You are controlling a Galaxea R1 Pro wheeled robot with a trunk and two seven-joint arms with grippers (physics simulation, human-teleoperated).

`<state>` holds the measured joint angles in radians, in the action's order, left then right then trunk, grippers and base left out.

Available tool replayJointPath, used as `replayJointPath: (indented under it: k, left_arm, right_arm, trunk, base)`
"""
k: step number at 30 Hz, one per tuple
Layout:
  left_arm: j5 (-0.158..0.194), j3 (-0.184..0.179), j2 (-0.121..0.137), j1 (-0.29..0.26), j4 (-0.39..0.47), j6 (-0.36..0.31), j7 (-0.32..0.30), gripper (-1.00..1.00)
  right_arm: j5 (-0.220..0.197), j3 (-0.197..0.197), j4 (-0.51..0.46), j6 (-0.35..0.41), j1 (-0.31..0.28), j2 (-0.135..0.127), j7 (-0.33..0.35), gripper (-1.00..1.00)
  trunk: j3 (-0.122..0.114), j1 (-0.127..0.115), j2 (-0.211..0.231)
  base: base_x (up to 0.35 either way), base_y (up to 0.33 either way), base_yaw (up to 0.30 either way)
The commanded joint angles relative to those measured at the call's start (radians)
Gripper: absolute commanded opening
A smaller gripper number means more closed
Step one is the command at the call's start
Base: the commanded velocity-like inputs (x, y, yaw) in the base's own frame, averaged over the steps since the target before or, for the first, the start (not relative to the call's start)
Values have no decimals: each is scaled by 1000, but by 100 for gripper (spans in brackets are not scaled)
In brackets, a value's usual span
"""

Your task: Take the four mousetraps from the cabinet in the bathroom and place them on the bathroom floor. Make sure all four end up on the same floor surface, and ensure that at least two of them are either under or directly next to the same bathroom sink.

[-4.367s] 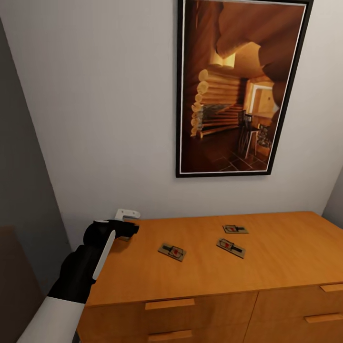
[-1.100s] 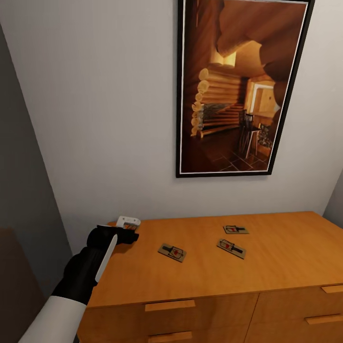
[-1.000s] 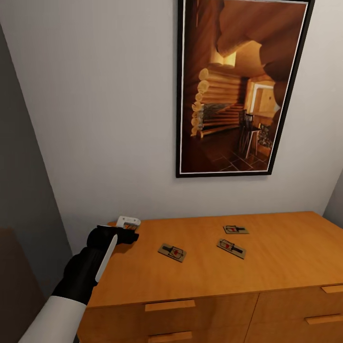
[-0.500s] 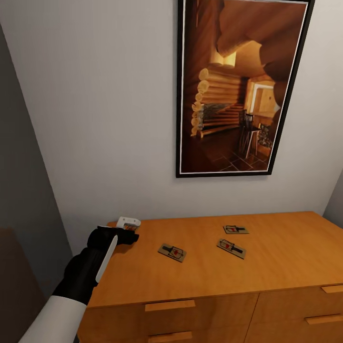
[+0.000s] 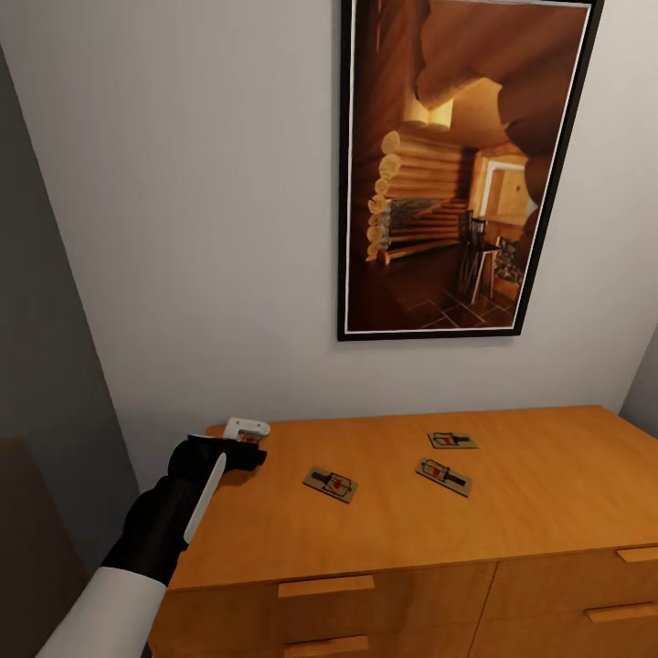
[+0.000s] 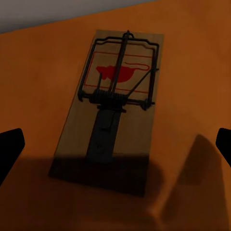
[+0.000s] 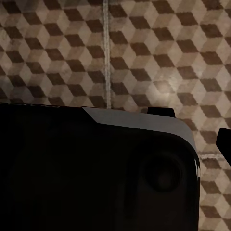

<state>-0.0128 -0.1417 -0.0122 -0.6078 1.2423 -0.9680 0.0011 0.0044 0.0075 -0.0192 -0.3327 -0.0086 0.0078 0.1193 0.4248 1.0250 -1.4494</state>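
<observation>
The left gripper has eased down with jaws spread over the fourth mousetrap at the cabinet top's far-left corner, three others lying further right, so a grasp looks imminent; right gripper's state I cannot tell.

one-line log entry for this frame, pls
left end effector: open, over mousetrap | cabinet: three more traps on top | right: above bathroom floor

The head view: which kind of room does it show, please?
Likely a room in a home: a wooden cabinet against a plain wall, a framed cabin picture above it, and cube-patterned floor tiles in the right wrist view.
</observation>
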Motion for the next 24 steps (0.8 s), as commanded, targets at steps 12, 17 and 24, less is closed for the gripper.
replayJointPath:
  k: [12,17,24]
  left_arm:
    - [-2,0,0,-1,-7,-2,0,100]
    - [-2,0,0,-1,-14,-2,0,100]
    - [-3,0,0,-1,-25,-2,0,100]
  right_arm:
    - [0,0,1,-3,-1,0,2,100]
    - [0,0,1,-3,-1,0,2,100]
    - [0,0,1,-3,-1,0,2,100]
  trunk:
    - [1,0,-1]
    - [1,0,-1]
    - [1,0,-1]
  base:
    - [0,0,0]
    - [0,0,0]
    - [0,0,0]
